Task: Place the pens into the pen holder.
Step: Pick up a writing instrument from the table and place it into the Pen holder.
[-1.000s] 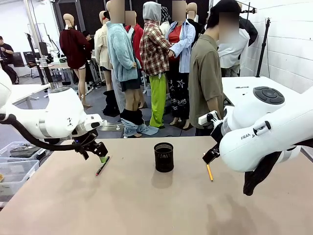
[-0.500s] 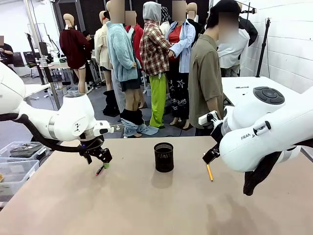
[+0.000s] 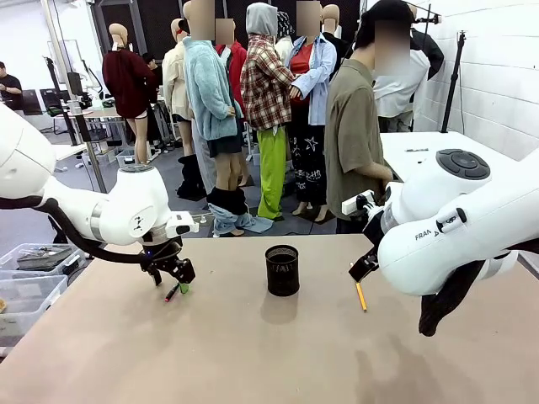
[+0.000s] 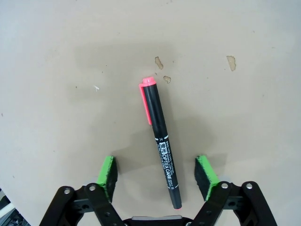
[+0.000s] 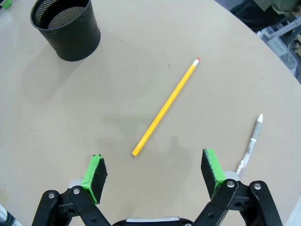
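Starting at the left edge of the front view, clear plastic bins [image 3: 25,290] sit beside the tan surface [image 3: 253,353]. Next comes the left hand [image 3: 175,280], low over the surface with its fingers spread. In its wrist view the left hand [image 4: 155,160] straddles one black marker [image 4: 160,146] with a pink cap. The marker lies flat, cap end pointing away, its lower half between the two green pads [image 4: 108,172] and apart from both. A few small chips [image 4: 160,61] mark the surface just beyond the cap. From the front the marker [image 3: 172,293] shows as a short dark stick under the fingers, well apart from the holder. One holder [image 3: 282,270], a black mesh cup, stands upright near the middle of the surface. To its right lies one yellow pencil [image 3: 360,296], its middle hidden by a finger of the right hand. The right wrist view has the holder [image 5: 66,28] at upper left and the pencil [image 5: 165,107] flat ahead, eraser end away. The right hand [image 5: 155,172] is spread wide above the surface, gripping nothing, its pads on either side of the pencil's near tip without touching it. Farther right lies one white pen [image 5: 250,141], its near end hidden behind the right finger. That makes three pens, all lying on the surface. A person [image 3: 354,143] stands at the far edge, right of centre.
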Controlling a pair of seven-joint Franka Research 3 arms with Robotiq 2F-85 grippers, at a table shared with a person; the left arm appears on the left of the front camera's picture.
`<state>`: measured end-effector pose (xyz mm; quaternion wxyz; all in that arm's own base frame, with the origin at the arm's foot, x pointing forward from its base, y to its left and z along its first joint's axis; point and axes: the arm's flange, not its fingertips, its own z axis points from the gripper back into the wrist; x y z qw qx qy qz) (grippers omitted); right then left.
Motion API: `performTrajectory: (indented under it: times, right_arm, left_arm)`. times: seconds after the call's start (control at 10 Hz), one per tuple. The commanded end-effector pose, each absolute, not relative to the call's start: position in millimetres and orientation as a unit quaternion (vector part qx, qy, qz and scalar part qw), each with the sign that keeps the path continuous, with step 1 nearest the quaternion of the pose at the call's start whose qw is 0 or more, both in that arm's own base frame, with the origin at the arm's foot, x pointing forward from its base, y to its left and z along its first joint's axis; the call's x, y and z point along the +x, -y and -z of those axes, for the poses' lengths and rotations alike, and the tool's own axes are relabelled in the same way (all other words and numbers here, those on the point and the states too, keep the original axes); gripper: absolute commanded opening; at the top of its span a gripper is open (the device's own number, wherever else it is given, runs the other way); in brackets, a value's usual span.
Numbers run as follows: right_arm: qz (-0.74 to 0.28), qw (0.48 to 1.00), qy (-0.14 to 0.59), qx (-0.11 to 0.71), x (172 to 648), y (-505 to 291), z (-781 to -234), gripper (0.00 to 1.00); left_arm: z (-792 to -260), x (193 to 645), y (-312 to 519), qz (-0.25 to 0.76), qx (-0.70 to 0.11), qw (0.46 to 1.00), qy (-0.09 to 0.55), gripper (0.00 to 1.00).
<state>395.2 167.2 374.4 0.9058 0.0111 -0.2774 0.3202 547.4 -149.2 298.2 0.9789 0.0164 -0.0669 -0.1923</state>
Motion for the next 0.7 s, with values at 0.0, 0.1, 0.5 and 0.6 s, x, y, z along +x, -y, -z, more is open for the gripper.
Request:
performTrajectory:
  times: [0.0,0.1,0.5,0.6]
  right_arm:
    - [-0.321,0.906,0.277,0.011,394.9,-167.5,-373.9,1.00]
    - [-0.321,0.906,0.277,0.011,394.9,-167.5,-373.9,1.00]
    - [-0.321,0.906,0.277,0.011,394.9,-167.5,-373.9,1.00]
    - [-0.321,0.906,0.277,0.011,394.9,-167.5,-373.9,1.00]
  left_arm:
    - [-298.1,550.9,151.7,0.181,0.027,0.981,0.059,0.49]
    - [-298.2,550.3,152.5,0.185,0.027,0.981,0.056,0.29]
    - [-300.2,550.2,152.8,0.185,0.016,0.982,0.038,0.00]
    - [-300.6,550.2,152.9,0.184,0.015,0.982,0.036,0.00]
